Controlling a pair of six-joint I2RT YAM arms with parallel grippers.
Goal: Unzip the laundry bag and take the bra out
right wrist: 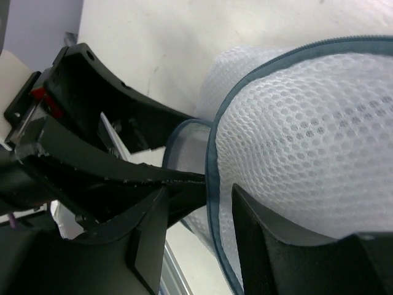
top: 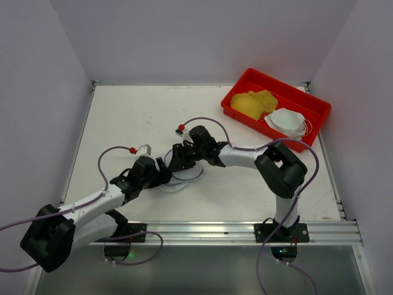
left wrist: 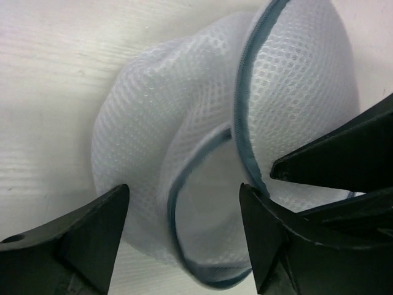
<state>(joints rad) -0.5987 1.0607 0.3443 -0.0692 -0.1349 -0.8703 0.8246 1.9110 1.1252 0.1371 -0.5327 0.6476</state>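
Black left end effector, the one farther from the red rectangular plastic tray: fingers spread wide, nothing clamped. In the gap sits part of the round, drum-shaped, translucent white mesh laundry bag. The bag lies on the white tabletop, well apart from the tray on its arm-base side, between both end effectors. Likely light and soft, caves in under a push, and the mesh probably slides, so one side should pin it. Best hold looks like the stiffer grey-blue rim zipper, or the pull tab if found. Two rim lines stand apart in the left wrist view, so probably partly unzipped.

Right end effector, on the tray side of the bag: narrow gap, rim tape runs through it, cannot tell if pinched.

Hidden: zipper pull not seen in any view, bra not made out through the mesh, arms cover most of the bag from above. Tray holds a soft yellow item and a round white item, identity unclear.
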